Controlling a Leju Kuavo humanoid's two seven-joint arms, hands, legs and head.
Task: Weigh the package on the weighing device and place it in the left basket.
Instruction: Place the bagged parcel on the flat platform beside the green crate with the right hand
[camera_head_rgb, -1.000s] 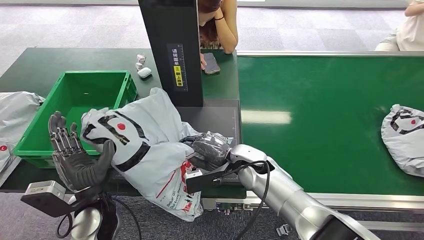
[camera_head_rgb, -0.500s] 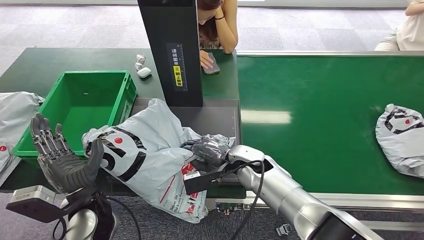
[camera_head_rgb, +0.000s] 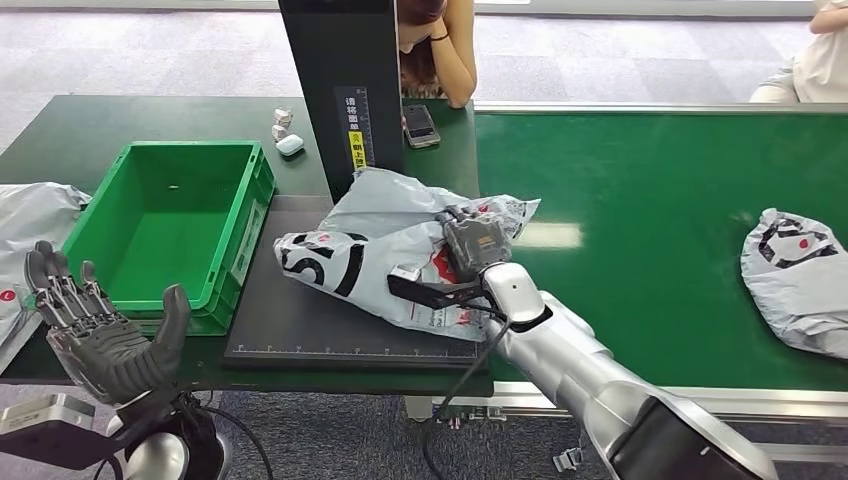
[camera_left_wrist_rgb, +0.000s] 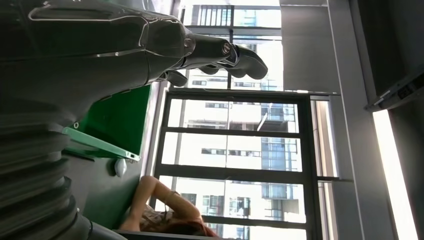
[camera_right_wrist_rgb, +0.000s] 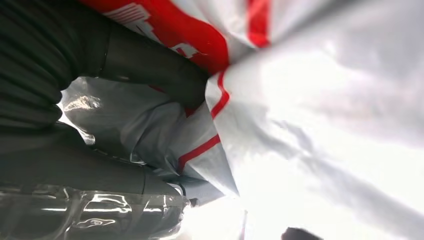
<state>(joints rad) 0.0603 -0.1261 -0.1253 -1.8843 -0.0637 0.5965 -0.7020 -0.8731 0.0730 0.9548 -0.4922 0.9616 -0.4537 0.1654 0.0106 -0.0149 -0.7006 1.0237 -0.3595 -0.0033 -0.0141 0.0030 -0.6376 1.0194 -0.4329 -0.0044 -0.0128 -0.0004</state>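
The package (camera_head_rgb: 385, 245), a grey plastic mailer with black and red print, lies on the dark weighing platform (camera_head_rgb: 300, 330) at the foot of the black upright column (camera_head_rgb: 345, 95). I see my right robot hand (camera_head_rgb: 474, 243) on top of it at its right end, fingers curled into the plastic and gripping it; in the right wrist view the crumpled grey and red film (camera_right_wrist_rgb: 225, 100) sits pressed right against the thumb. My left robot hand (camera_head_rgb: 95, 335) is raised near the front corner of the green basket (camera_head_rgb: 250, 215), palm up, fingers spread and holding nothing; it touches neither basket nor package. The basket stands just beside the platform on its left, on the dark green table (camera_head_rgb: 60, 125). Another grey bag (camera_head_rgb: 30, 215) lies at the table's far left edge, and one more (camera_head_rgb: 795, 275) rests on the green conveyor belt (camera_head_rgb: 640, 200), well apart from the platform. Beyond the column a person (camera_head_rgb: 440, 45) leans on the table, with a phone (camera_head_rgb: 420, 125) beside them and small white objects (camera_head_rgb: 285, 135) near the basket's far corner.
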